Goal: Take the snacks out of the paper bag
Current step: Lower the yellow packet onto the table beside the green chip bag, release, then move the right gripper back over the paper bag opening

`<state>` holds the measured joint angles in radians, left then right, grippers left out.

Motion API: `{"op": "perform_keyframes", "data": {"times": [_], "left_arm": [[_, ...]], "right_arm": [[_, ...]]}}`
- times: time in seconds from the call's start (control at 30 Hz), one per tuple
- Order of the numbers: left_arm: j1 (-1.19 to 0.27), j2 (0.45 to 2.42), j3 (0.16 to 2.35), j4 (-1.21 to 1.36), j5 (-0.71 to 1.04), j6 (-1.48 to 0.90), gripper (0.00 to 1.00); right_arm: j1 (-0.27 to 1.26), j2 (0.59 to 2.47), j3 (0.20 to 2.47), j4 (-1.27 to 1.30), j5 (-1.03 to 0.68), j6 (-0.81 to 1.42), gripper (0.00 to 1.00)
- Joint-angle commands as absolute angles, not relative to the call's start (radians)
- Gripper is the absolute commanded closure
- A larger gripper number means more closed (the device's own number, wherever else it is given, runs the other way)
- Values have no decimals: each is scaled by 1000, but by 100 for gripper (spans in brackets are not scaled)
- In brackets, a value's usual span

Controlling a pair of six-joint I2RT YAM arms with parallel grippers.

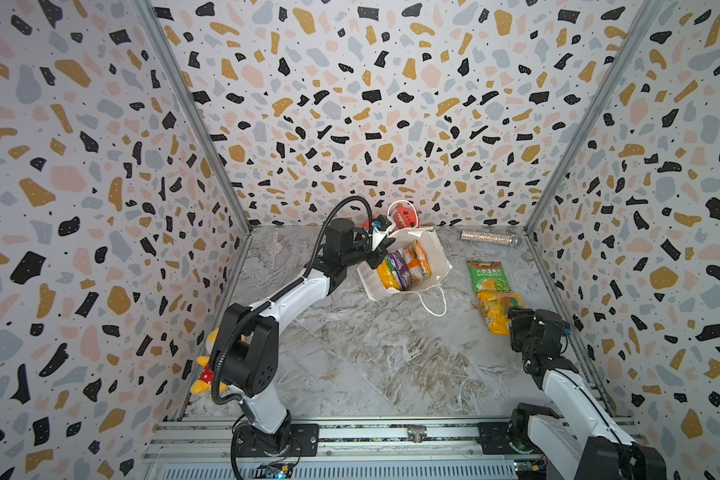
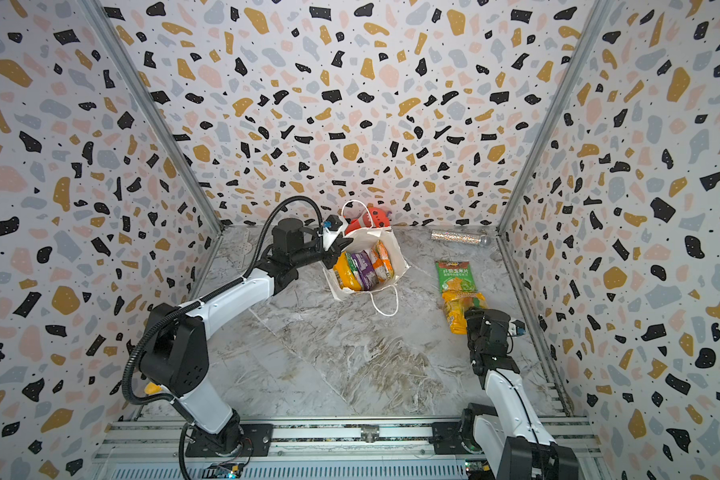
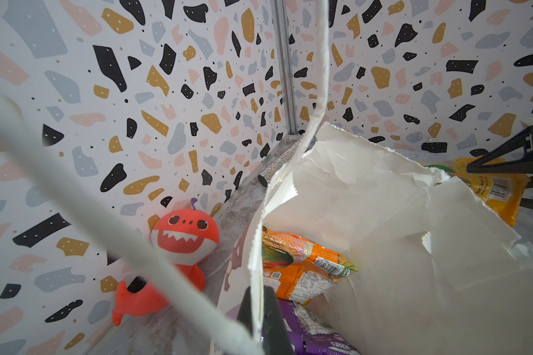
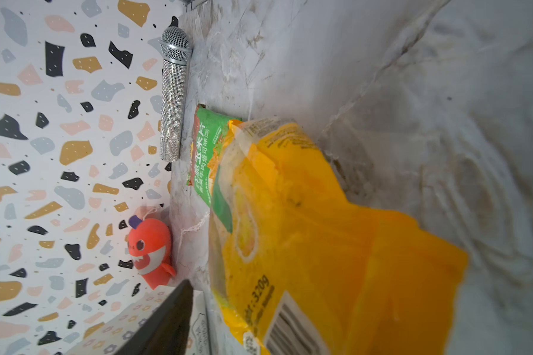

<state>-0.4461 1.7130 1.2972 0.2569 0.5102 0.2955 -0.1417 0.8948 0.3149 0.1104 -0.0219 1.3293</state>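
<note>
The white paper bag (image 1: 438, 258) (image 2: 396, 258) stands open-mouthed at the back of the table. My left gripper (image 1: 381, 248) (image 3: 260, 322) is shut on its left rim, one finger inside and one outside. Inside stand a yellow-orange packet (image 1: 385, 275), a purple one (image 1: 400, 266) (image 3: 317, 335) and an orange one (image 1: 417, 259) (image 3: 302, 270). To the right, a green packet (image 1: 485, 276) (image 4: 206, 144) and an orange-yellow packet (image 1: 495, 309) (image 4: 305, 233) lie on the table, overlapping. My right gripper (image 1: 514, 318) (image 2: 472, 316) hangs open over the yellow packet's near end; only one finger (image 4: 166, 322) shows in its wrist view, apart from the packet.
A red-orange shark plush (image 1: 404, 216) (image 4: 150, 252) sits against the back wall behind the bag. A glittery silver microphone (image 1: 489, 237) (image 4: 173, 101) lies at the back right. A yellow plush (image 1: 202, 374) lies at the left wall behind my left arm. The bag's cord handle (image 1: 435, 305) trails forward.
</note>
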Motion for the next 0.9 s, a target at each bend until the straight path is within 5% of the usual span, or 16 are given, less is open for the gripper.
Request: {"op": "perform_keyframes", "data": {"times": [0.0,0.3,0.5,0.87], "left_arm": [[-454,1675,1293,327,532,301,100],[-451,1679,1290,331,536,307,100],[-451,1690,1296,335,546,302,100],[-451,1670,1287,324,540,304,100]], "right_arm": [[-137,853,378,17,-12,1305,24],[-104,758,502,-288,131,1276,23],[-95,704,591,-277,195,1233,23],[45,1035,741,186,-142,855,39]]}}
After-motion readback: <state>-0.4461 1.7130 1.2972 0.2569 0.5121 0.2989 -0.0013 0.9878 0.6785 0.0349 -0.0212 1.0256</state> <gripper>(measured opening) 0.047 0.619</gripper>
